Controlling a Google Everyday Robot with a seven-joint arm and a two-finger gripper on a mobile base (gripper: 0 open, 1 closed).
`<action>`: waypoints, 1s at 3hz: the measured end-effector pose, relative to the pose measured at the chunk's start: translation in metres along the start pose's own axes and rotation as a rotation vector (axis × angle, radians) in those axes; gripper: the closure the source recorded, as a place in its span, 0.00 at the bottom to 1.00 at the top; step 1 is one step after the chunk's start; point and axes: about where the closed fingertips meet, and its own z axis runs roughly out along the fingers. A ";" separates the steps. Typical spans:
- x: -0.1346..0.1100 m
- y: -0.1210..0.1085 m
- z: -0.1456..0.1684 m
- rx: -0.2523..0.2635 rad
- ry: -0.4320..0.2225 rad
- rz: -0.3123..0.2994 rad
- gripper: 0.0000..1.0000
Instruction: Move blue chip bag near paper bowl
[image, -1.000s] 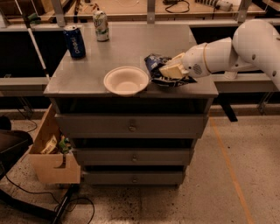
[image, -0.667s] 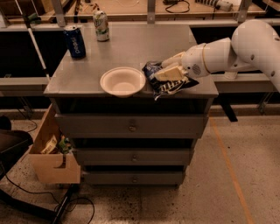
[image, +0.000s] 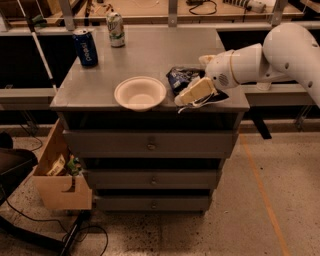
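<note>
Here, pincer (image: 193, 93) clasps blue chip bag (image: 180, 78) atop cabinet (image: 155, 52).

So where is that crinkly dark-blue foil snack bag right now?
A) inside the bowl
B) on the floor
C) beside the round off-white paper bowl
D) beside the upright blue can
C: the foil snack bag lies beside the paper bowl on the grey cabinet top, at the robot's tool.

White arm (image: 292, 47); cream gripper (image: 196, 93) over table (image: 150, 55)
</note>
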 end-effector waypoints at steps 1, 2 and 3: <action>-0.031 -0.013 -0.028 0.041 -0.013 -0.063 0.00; -0.066 -0.024 -0.067 0.097 -0.041 -0.130 0.00; -0.073 -0.026 -0.073 0.108 -0.049 -0.141 0.00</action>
